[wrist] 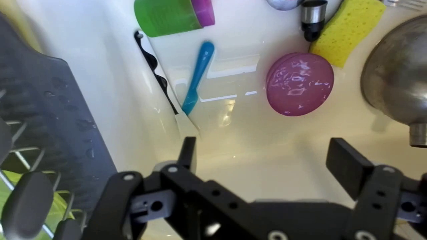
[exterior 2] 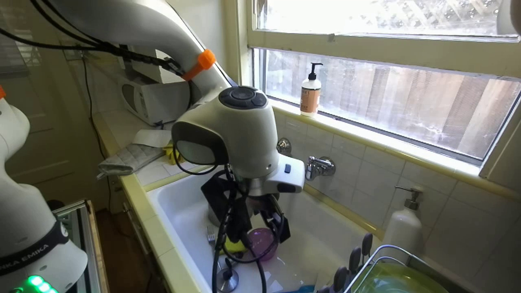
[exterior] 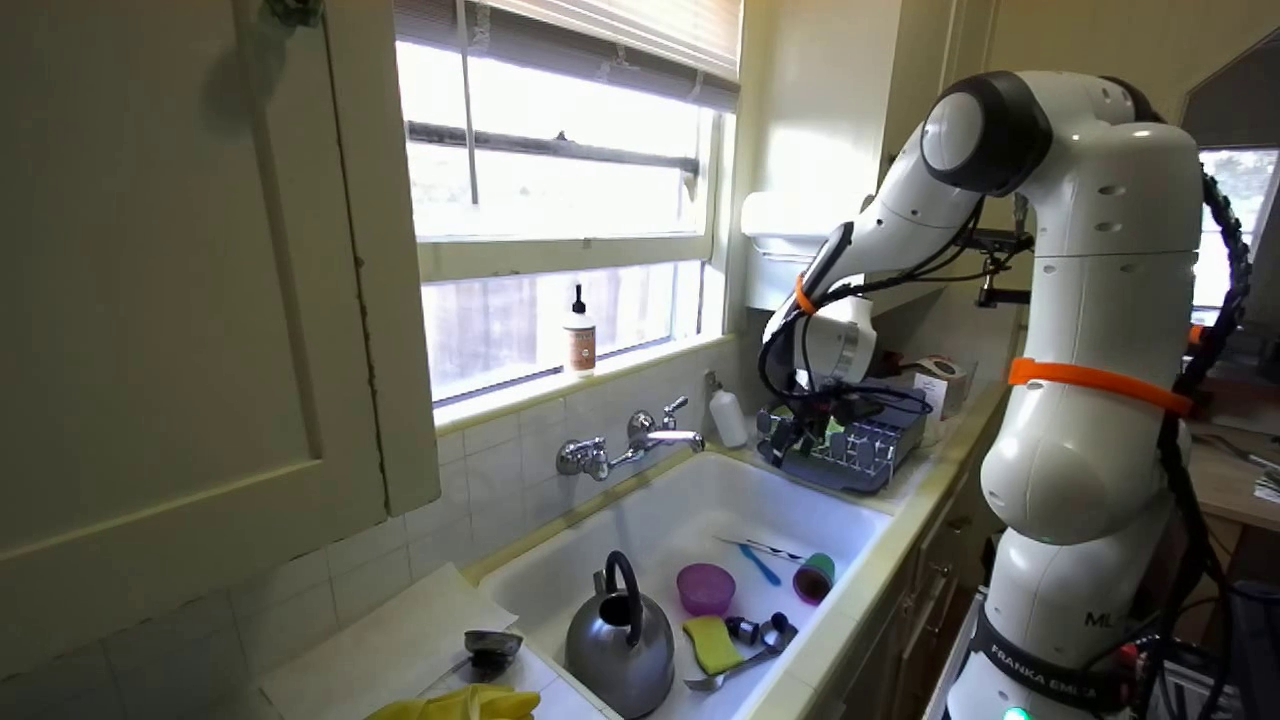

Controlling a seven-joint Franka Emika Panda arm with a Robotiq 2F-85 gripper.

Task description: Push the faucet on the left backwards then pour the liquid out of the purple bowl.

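Observation:
The silver faucet (exterior: 655,440) is fixed to the tiled wall above the sink, with its left knob handle (exterior: 590,458) and its spout. In an exterior view, my arm hides part of it and a knob handle (exterior 2: 319,167) shows. The purple bowl (exterior: 706,588) stands upright in the sink; in the wrist view its inside (wrist: 300,85) has rippled glints like liquid. My gripper (wrist: 262,146) is open with nothing between its fingers. It hangs above the sink, apart from bowl and faucet. It also shows in both exterior views (exterior: 800,435) (exterior 2: 263,236).
In the sink are a grey kettle (exterior: 620,655), a yellow sponge (wrist: 348,31), a green and purple cup (wrist: 170,16), a blue utensil (wrist: 198,76) and a knife (wrist: 155,68). A dish rack (exterior: 875,440) and a white soap bottle (exterior: 728,415) stand beside the sink.

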